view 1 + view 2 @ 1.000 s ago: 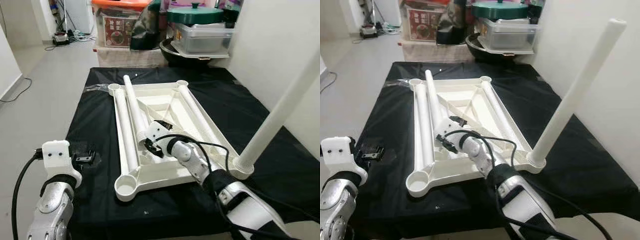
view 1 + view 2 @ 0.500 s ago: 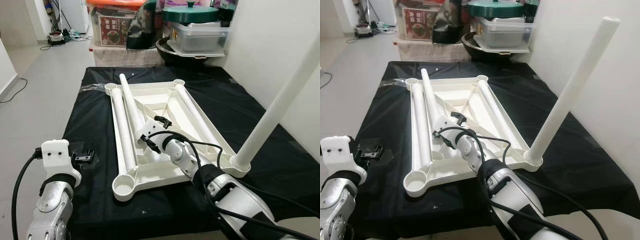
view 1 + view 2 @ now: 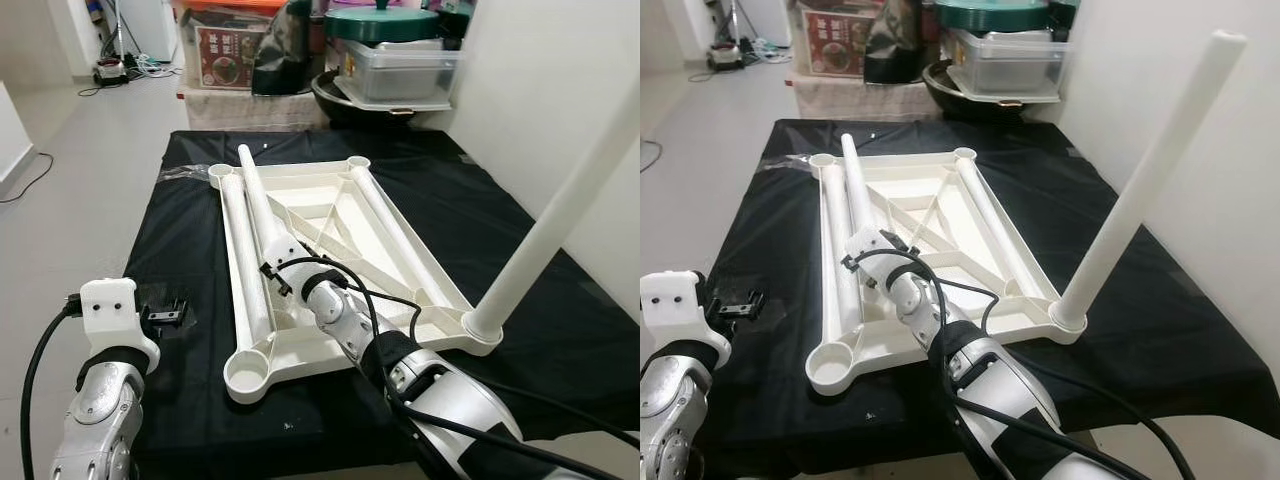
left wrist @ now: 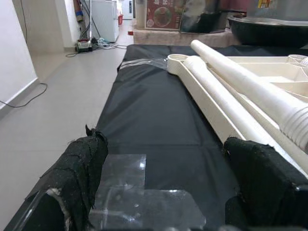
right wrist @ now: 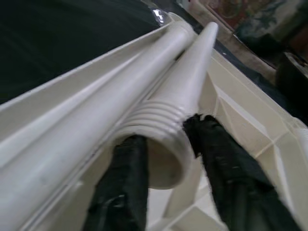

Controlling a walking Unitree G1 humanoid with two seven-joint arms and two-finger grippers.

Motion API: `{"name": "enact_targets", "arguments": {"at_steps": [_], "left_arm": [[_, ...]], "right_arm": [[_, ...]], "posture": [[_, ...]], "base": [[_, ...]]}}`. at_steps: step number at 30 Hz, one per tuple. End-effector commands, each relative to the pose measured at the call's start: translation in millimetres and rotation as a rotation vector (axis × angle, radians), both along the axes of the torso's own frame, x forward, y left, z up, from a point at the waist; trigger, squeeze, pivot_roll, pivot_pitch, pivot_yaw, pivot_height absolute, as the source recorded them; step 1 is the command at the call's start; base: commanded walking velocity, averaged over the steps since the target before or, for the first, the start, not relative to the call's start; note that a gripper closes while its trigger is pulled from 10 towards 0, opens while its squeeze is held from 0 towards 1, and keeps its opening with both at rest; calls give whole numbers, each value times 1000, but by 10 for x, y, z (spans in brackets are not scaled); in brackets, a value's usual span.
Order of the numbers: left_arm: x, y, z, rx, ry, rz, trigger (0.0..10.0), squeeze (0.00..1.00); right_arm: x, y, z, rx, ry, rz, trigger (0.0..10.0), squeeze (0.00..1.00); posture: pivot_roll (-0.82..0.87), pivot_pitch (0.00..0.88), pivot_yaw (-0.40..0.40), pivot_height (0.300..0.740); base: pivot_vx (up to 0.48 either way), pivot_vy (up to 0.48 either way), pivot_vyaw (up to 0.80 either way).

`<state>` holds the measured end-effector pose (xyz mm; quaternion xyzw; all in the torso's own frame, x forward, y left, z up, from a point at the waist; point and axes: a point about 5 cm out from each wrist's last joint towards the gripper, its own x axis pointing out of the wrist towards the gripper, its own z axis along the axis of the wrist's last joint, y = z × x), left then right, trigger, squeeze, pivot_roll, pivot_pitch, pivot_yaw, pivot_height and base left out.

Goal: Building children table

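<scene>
Taking the upturned white tabletop (image 3: 330, 215) on the black cloth (image 3: 180, 250) as my marker, I have my left gripper (image 3: 168, 315) out to its left, over the cloth and well apart from the frame. Its fingers (image 4: 82, 163) stand wide apart with nothing between them, and a scrap of clear plastic film (image 4: 130, 197) lies on the cloth beneath.

Along the tabletop's left rail lies one loose leg (image 3: 245, 255). Just beside it a second loose leg (image 3: 258, 205) rests at a slant, its threaded end (image 5: 159, 127) toward me.

My right gripper (image 3: 272, 277) sits at that threaded end, inside the frame. The wrist view shows one finger (image 5: 120, 187) on each side of the thread, closed up against it; it looks like a grip, though the blur keeps me from swearing to firm contact.

A third leg (image 3: 395, 235) lies along the right rail. At the tabletop's near right corner a fourth leg (image 3: 1140, 190) stands fitted in its socket, leaning a little.

Behind the tabletop, boxes and a green-lidded pot (image 3: 385, 25) are stacked.
</scene>
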<state>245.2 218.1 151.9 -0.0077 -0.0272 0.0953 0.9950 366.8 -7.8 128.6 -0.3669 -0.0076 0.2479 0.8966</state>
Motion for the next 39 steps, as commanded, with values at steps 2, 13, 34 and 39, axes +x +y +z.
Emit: {"name": "enact_targets", "arguments": {"at_steps": [2, 13, 34, 39], "left_arm": [[-12, 2, -60, 1, 17, 6, 10000, 0], [7, 4, -79, -5, 19, 11, 10000, 0], [27, 3, -151, -20, 36, -12, 10000, 0], [55, -18, -166, -21, 38, -25, 10000, 0]], "right_arm": [[-45, -57, -142, -10, 47, -2, 0, 0], [6, -329, -196, -26, 31, -75, 0, 0], [-668, -1322, -62, 131, -47, 125, 0, 0], [-540, -1411, -73, 135, -36, 63, 10000, 0]], "posture": [[151, 0, -120, 740], [127, 0, -108, 740], [12, 0, -62, 740], [9, 0, -58, 740]], "base": [[0, 0, 0], [0, 0, 0], [0, 0, 0], [0, 0, 0]]}}
